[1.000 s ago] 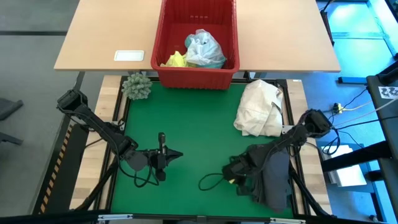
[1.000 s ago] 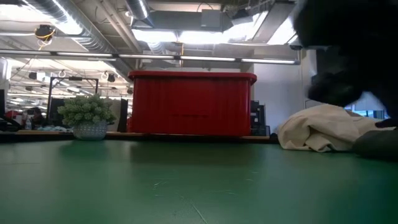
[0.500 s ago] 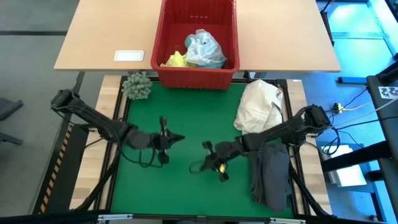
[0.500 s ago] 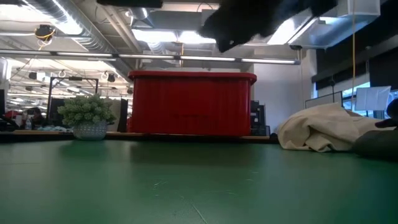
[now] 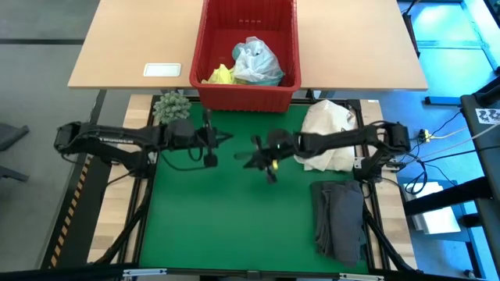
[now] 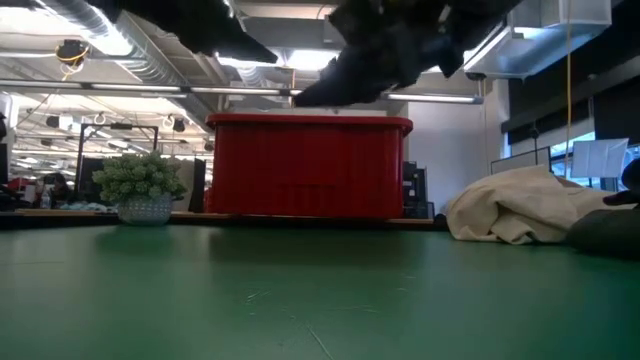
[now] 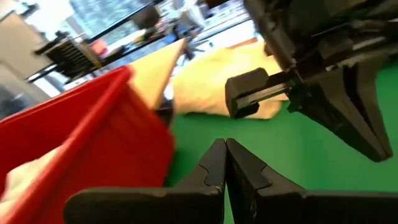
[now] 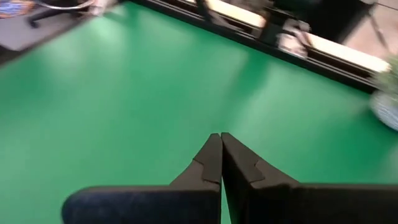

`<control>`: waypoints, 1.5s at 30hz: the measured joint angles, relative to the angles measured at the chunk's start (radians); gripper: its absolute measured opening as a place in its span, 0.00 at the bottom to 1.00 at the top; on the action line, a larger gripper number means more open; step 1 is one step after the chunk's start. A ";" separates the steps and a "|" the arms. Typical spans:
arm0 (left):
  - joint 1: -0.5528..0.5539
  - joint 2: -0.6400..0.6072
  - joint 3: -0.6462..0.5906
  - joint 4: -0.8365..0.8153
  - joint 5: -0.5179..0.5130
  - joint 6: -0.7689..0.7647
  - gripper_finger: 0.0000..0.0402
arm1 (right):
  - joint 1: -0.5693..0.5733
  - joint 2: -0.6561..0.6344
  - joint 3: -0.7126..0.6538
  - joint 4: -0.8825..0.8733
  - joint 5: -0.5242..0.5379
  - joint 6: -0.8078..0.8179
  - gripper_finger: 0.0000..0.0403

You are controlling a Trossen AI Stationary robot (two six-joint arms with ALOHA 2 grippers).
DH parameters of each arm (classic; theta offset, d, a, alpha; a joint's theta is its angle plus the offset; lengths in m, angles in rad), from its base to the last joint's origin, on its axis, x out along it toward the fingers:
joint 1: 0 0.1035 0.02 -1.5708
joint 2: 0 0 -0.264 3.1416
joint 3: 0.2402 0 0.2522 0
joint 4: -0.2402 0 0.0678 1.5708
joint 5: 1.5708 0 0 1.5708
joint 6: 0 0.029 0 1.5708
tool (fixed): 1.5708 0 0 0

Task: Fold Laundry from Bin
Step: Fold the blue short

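High view, bin (image 5: 246, 97): red crate at 12 o'clock on the counter (image 5: 226, 226), holding yellow (image 5: 220, 76) and turquoise laundry (image 5: 258, 62).
Folded dark garment (image 5: 340, 220): at 4 o'clock on the green mat.
Cream bundle (image 5: 326, 136): at 2 o'clock.
Left gripper (image 5: 226, 138): fingers pressed together, empty, just before the bin.
Right gripper (image 5: 241, 157): fingers pressed together, empty, near centre, tip facing the left gripper.
Plant ball (image 5: 172, 108): at 10 o'clock.

The bin (image 5: 206, 95) is bright red with slotted sides. Inside it lie a bright yellow garment (image 5: 219, 76) and a light turquoise-blue garment (image 5: 256, 61). The mat (image 5: 226, 211) is plain green. A dark grey garment (image 5: 341, 222) lies by its right edge, near a cream-white bundle (image 5: 326, 134).
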 joint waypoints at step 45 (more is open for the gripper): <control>0.578 0.272 0.470 -0.317 0.263 0.222 0.34 | -0.319 -0.253 0.000 0.043 0.313 -0.066 0.00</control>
